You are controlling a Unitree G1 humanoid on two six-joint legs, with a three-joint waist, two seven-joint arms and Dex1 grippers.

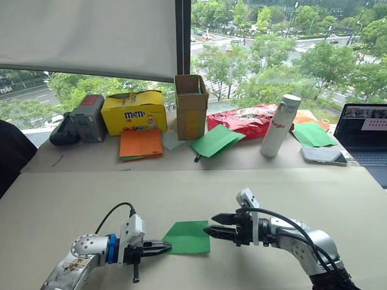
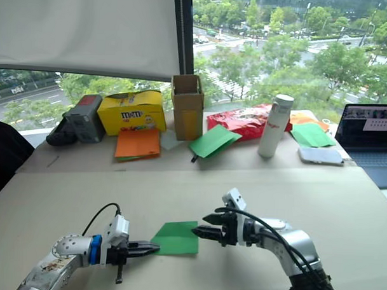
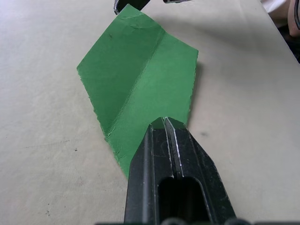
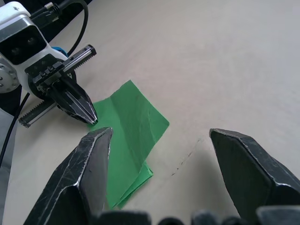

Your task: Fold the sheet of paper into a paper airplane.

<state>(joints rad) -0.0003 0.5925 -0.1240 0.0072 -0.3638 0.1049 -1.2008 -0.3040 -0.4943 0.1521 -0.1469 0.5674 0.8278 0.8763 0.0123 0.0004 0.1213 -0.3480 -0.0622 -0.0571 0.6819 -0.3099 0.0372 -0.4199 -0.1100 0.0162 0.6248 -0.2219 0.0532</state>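
Note:
The sheet of paper [image 1: 189,237] lies flat on the beige table near its front edge. It is bright green, folded double, with a crease running across it [image 3: 140,79]. My left gripper [image 1: 167,247] is shut, fingers side by side, and its tip rests at the sheet's left corner [image 4: 91,117]. My right gripper [image 1: 215,225] is open, its fingers spread wide just over the sheet's right edge [image 4: 159,136], with nothing between them.
Along the back of the table stand a yellow box [image 1: 134,111], a cardboard box [image 1: 191,105], a red bag [image 1: 242,118] and a white bottle [image 1: 280,126]. Orange sheets [image 1: 141,143] and plain green sheets [image 1: 216,141] lie there too. A laptop [image 1: 372,135] and phone [image 1: 323,156] sit far right.

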